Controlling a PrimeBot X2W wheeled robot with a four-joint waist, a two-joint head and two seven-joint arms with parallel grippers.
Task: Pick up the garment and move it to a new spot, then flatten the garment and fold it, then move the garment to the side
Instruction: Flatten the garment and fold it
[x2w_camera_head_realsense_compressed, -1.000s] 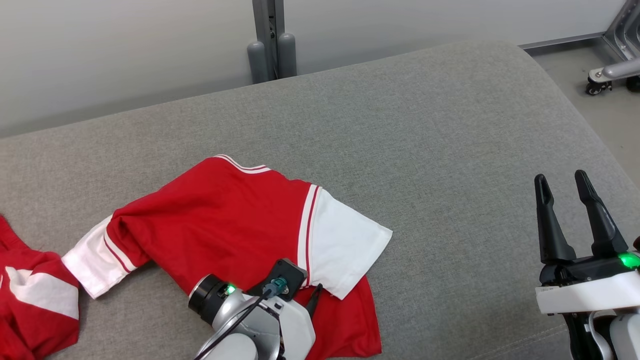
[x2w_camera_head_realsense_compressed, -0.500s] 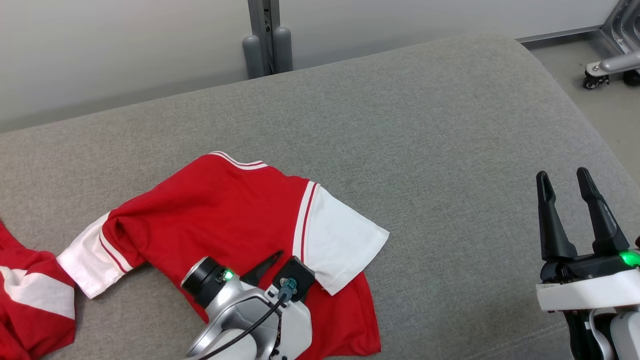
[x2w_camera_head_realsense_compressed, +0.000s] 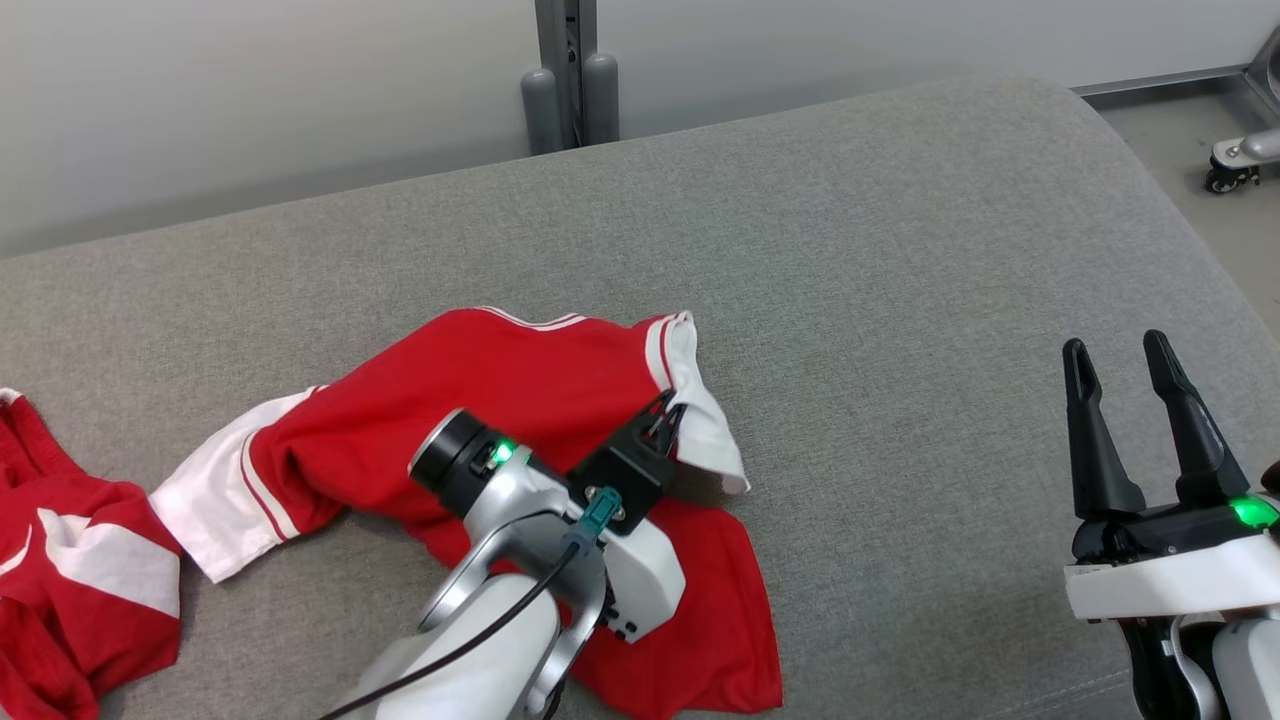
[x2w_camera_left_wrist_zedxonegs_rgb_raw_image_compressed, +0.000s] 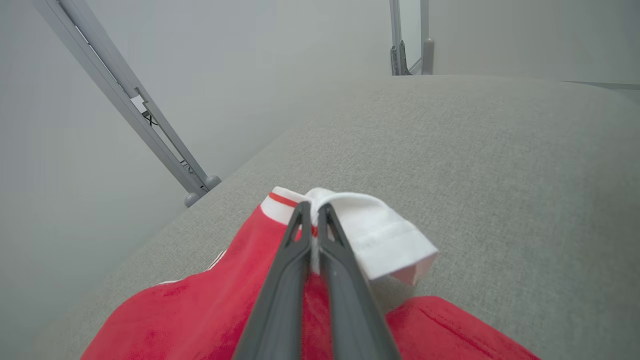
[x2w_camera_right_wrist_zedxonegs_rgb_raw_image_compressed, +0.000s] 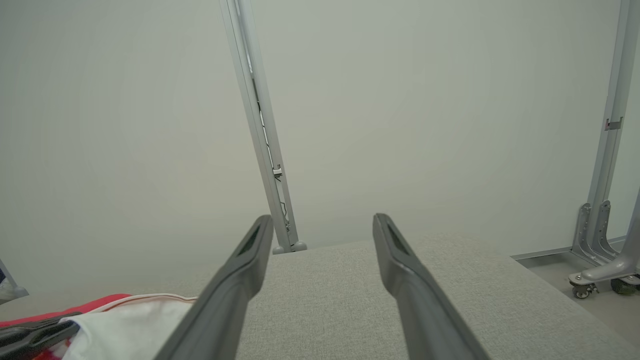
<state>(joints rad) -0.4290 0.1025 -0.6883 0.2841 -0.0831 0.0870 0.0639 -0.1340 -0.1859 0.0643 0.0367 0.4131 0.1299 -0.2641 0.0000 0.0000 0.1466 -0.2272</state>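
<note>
While a second red-and-white cloth (x2w_camera_head_realsense_compressed: 80, 590) lies crumpled and cut off at the left edge, the garment (x2w_camera_head_realsense_compressed: 520, 390) sits left of centre on the grey cushion (x2w_camera_head_realsense_compressed: 900, 250).
Left gripper (x2w_camera_left_wrist_zedxonegs_rgb_raw_image_compressed: 311, 210), reaching forward and to the right, is closed on its white sleeve (x2w_camera_left_wrist_zedxonegs_rgb_raw_image_compressed: 370, 230); the forearm (x2w_camera_head_realsense_compressed: 480, 660) hides the garment's near middle. Right gripper (x2w_camera_head_realsense_compressed: 1115, 360) hovers well to the right, fingers spread, empty.

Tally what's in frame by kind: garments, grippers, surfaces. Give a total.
Garments: 2 (red-and-white shirt mid-cushion; second red-and-white garment crumpled at the left edge)
Grippers: 2 (left gripper shut on the shirt's white sleeve; right gripper open, holding nothing)
Surfaces: 1 (grey cushion)
Total: 5
</note>
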